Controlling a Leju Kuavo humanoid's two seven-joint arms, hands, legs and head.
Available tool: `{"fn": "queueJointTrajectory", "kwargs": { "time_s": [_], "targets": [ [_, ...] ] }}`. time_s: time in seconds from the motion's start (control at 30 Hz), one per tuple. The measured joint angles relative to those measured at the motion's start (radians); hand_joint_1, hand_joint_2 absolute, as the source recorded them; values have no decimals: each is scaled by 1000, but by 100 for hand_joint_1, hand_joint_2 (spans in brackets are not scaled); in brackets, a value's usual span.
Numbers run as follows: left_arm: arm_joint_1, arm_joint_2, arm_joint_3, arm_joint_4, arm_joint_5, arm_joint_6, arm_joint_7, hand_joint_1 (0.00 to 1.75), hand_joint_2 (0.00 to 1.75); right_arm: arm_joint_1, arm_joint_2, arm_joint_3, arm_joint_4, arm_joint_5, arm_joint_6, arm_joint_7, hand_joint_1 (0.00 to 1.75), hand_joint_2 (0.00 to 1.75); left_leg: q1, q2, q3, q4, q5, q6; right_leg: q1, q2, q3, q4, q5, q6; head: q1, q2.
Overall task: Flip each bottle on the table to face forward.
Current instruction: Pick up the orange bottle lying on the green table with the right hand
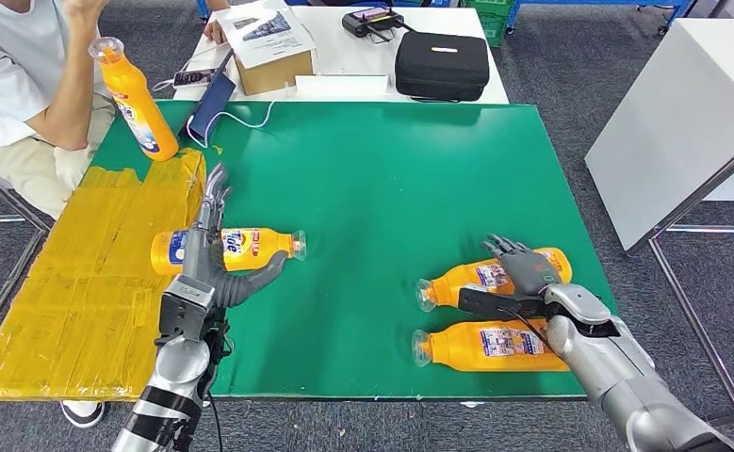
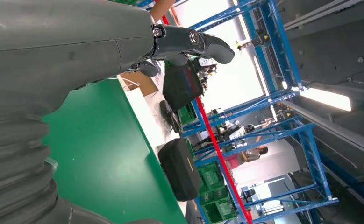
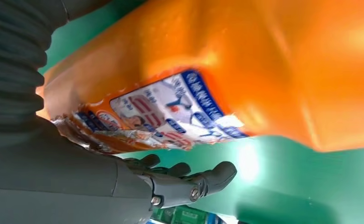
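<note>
Three orange plastic bottles lie flat on the green table mat (image 1: 391, 188); a fourth (image 1: 137, 99) stands upright at far left. Left-side lying bottle (image 1: 226, 250) is partly hidden by the left hand (image 1: 214, 268): open and raised well above the body, so it's judged not held. Long axis runs left-right, cap pointing right, label facing up. Right hand (image 1: 523, 266) is laid on the farther right-side bottle (image 1: 495, 278), fingers spread w/ no wrap seen; whether it's gripped can't be told. Axis left-right, cap to the left, slightly tilted. Nearer right-side bottle (image 1: 490, 346) lies parallel just beside it, cap left, touched by the forearm.

Risks, as judged: round bodies may be rolled away if pressed from above w/o a wrap; the nearer bottle may be nudged off the mat's near edge by the right forearm; the left bottle may be slipped from a loose cup when turned.
</note>
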Motion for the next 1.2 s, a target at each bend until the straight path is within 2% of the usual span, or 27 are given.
{"fn": "queueJointTrajectory", "kwargs": {
  "time_s": [0.03, 0.1, 0.17, 0.23, 0.33, 0.87, 1.03, 1.2],
  "targets": [
    [-1, 0, 0, 1, 0, 0, 0, 0, 175, -4, 6, 2, 10, 2, -4, 2, 7, 175, 0, 0, 1, 0, 0, 0, 0, 0, 0, 0, 0, 0, 0, 0],
    [-1, 0, -1, 2, 0, 0, 0, 0, 175, -9, 17, 7, 26, 7, -18, 6, 62, 175, 0, 0, 2, 0, 0, 0, 0, 0, 1, 0, 0, 0, 0, 0],
    [-1, 0, -2, 3, 0, 0, 0, 0, 175, -13, 29, 13, 42, 18, -36, 14, 136, 175, 0, 1, 3, 0, 0, 0, 0, 1, 2, 0, 0, 0, 0, 0],
    [-1, 0, -3, 2, 0, 0, 1, 0, 175, -17, 42, 18, 57, 33, -50, 23, 167, 175, 0, 1, 4, 0, 0, 0, 0, 2, 2, 0, 0, 0, 0, 0],
    [-1, 0, -7, 2, 2, 1, 2, 0, 175, -25, 55, 24, 75, 53, -58, 32, 175, 175, 0, 2, 5, 0, 0, 0, 0, 2, 3, 0, 1, -1, 0, 0],
    [3, 0, -12, -3, 12, -5, 13, 0, 175, -55, 87, 38, 120, 116, -91, 69, 175, 175, 0, 2, 5, 0, 0, 0, 0, 2, 4, 0, 1, 0, 0, 0],
    [13, 0, -14, -18, 12, -18, 28, 0, 175, -48, 108, 33, 113, 174, -158, 113, 175, 175, 0, 2, 5, 0, 0, 0, 0, 3, 4, 0, 2, 0, 0, 0],
    [35, 0, -14, -52, 1, -25, 45, 0, 175, 0, 149, -3, 32, 231, -229, 150, 175, 175, 0, 2, 3, 0, 1, 1, 0, 2, 2, 0, 2, 1, 0, 0]
  ]
}}
